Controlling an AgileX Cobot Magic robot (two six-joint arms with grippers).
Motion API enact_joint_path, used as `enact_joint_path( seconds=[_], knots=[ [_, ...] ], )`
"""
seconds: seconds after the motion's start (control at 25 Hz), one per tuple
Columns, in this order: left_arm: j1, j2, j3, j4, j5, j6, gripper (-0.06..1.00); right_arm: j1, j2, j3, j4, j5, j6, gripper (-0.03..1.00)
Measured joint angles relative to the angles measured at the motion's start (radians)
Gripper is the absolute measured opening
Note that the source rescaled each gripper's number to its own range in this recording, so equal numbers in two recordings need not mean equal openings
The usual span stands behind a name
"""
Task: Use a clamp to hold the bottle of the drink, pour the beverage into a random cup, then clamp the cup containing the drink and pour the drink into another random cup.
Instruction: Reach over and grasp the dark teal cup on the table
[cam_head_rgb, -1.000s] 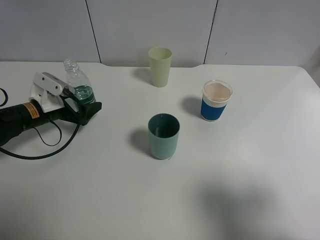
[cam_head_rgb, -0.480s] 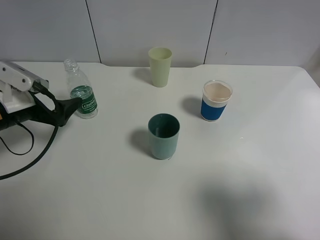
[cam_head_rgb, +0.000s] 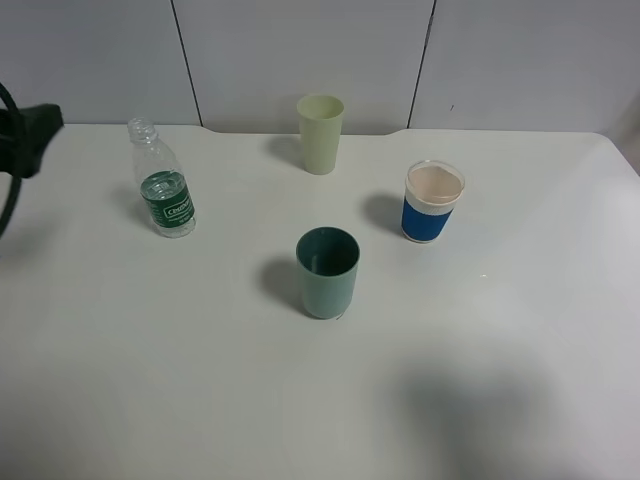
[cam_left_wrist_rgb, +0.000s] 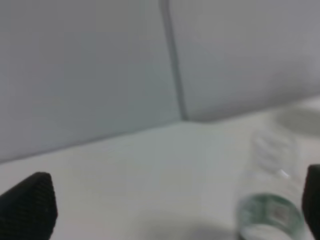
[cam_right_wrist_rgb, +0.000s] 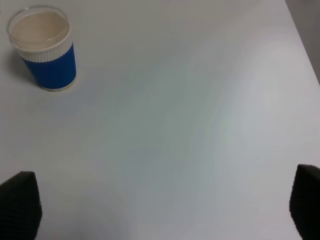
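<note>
A clear plastic bottle (cam_head_rgb: 165, 190) with a green label and no cap stands upright at the left of the white table (cam_head_rgb: 200, 380), a little drink in its bottom. It shows blurred in the left wrist view (cam_left_wrist_rgb: 272, 212). A dark green cup (cam_head_rgb: 328, 272) stands at the centre, a pale green cup (cam_head_rgb: 320, 133) at the back, and a blue-and-white paper cup (cam_head_rgb: 433, 202) to the right, also in the right wrist view (cam_right_wrist_rgb: 44, 47). My left gripper (cam_head_rgb: 32, 128) is open and empty at the far left edge, well apart from the bottle. My right gripper (cam_right_wrist_rgb: 160, 210) is open and empty, away from the paper cup.
A grey panelled wall (cam_head_rgb: 320, 50) runs along the table's back edge. The table's right edge (cam_right_wrist_rgb: 302, 45) shows in the right wrist view. A dark cable (cam_head_rgb: 8, 200) of the left arm hangs at the left edge.
My left gripper let go of the bottle and drew back to the left, out to the frame's edge. The bottle now stands upright by itself. The cups have not moved.
</note>
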Motion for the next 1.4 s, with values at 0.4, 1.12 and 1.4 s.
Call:
enact_joint_path(
  seconds=[0.4,1.12,1.4],
  knots=[
    [0.000,-0.453,-0.286,-0.134,0.831,0.003,1.00,0.000,0.000,0.000,0.000,0.000,0.000,1.00],
    [0.000,-0.828,-0.468,-0.375,1.533,0.182,1.00,0.000,0.000,0.000,0.000,0.000,0.000,1.00],
    [0.000,-0.985,-0.457,-0.388,1.684,0.192,1.00,0.000,0.000,0.000,0.000,0.000,0.000,1.00]
  ],
)
